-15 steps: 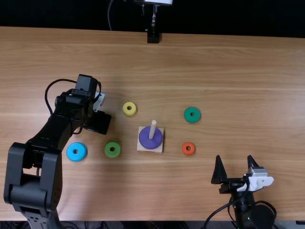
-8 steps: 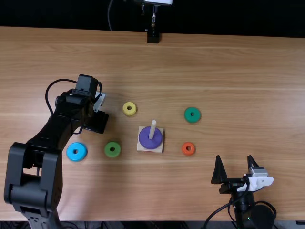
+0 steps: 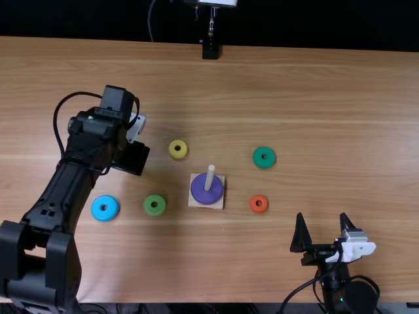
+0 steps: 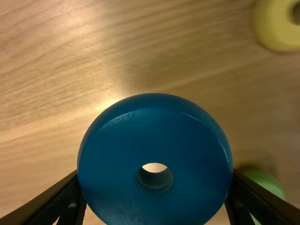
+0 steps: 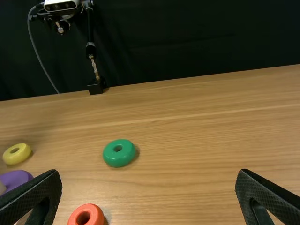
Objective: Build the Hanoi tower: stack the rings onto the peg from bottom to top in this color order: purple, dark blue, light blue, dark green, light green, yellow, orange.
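The peg (image 3: 210, 178) stands on the worktop (image 3: 314, 98), the purple ring (image 3: 206, 191) around its foot. The left gripper (image 3: 133, 157) has its fingers clamped on the dark blue ring (image 4: 154, 126); the right gripper (image 3: 321, 218) has its fingers apart. The yellow ring (image 3: 177, 143) lies near the peg.

A dark blue ring (image 4: 154, 133), centrally bored, is held between two black fingers (image 4: 61, 202) above the wooden table (image 4: 51, 89), with a yellow ring (image 4: 275, 29) apart and a green ring (image 4: 265, 180) partly behind one finger.
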